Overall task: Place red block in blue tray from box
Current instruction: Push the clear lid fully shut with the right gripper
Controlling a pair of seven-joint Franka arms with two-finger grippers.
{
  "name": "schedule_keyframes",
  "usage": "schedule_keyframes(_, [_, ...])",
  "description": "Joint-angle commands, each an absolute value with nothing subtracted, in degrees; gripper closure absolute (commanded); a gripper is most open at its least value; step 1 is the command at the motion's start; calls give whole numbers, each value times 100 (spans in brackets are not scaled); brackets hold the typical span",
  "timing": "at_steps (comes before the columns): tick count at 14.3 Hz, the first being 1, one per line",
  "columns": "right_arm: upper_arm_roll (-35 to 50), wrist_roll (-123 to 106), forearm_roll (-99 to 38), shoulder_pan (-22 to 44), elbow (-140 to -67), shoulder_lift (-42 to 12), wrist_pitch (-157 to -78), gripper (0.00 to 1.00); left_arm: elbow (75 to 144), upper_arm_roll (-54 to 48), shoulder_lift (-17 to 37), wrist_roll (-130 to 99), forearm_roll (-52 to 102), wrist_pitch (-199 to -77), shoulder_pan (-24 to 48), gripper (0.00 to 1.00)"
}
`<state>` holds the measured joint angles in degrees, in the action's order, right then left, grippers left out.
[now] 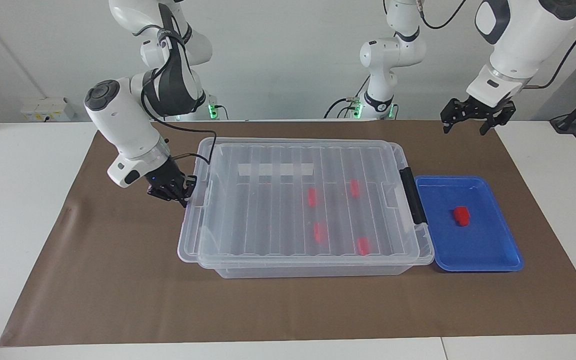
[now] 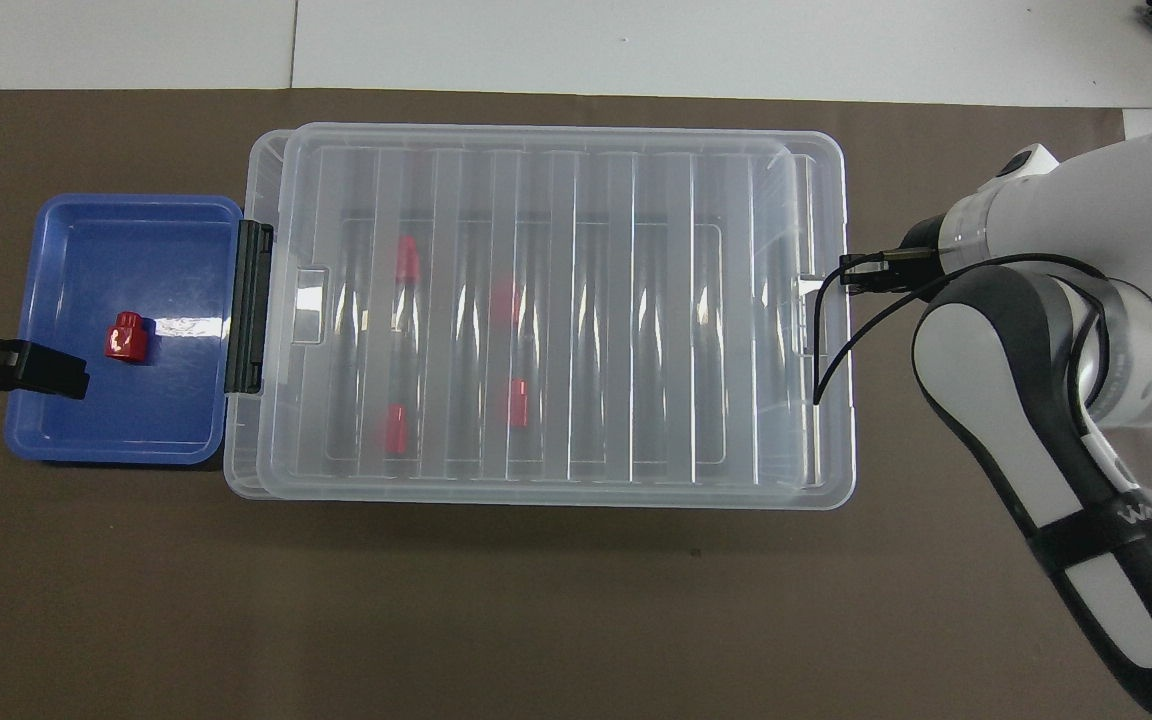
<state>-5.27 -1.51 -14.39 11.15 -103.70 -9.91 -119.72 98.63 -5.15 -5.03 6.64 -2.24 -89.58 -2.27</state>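
Red block point(image 1: 461, 216) sits in blue tray point(image 1: 488, 260); four more lie under the box point(image 1: 298, 200) lid. My right pincer point(image 1: 177, 194), shut at the lid's edge, is nearest them; left pincer point(image 1: 470, 117) hangs open.

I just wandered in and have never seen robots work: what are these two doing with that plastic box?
The right gripper, fingers shut, is at the lid edge of the clear box at its end of the table. The left gripper, open and empty, hangs in the air near the blue tray. One red block already lies in the tray; four more remain inside the box under the lid.
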Motion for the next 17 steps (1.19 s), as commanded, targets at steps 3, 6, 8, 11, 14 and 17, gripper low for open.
schedule_keyframes(3, [-483,-149,-1626,1125,-10564,-941,-12129,100,9548,158,-204,387,-132,-8799,422,0])
schedule_keyframes(6, [-483,-149,-1635,1125,-10573,-932,-12129,100,9149,176,-70,369,-132,-8508,422,0])
schedule_keyframes(8, [-483,-158,-1635,1125,-10573,-940,-12138,100,9167,167,-62,352,-141,-8525,431,0])
schedule_keyframes(11, [-483,-185,-1635,1213,-10573,-940,-12217,100,9071,176,-18,343,-141,-8429,422,0])
schedule_keyframes(14, [-483,-184,-1644,1230,-10573,-940,-12243,100,9184,176,-44,325,-132,-8437,422,0])
schedule_keyframes(17, [-483,-193,-1644,1230,-10573,-940,-12243,100,9141,167,-44,316,-132,-8420,422,0])
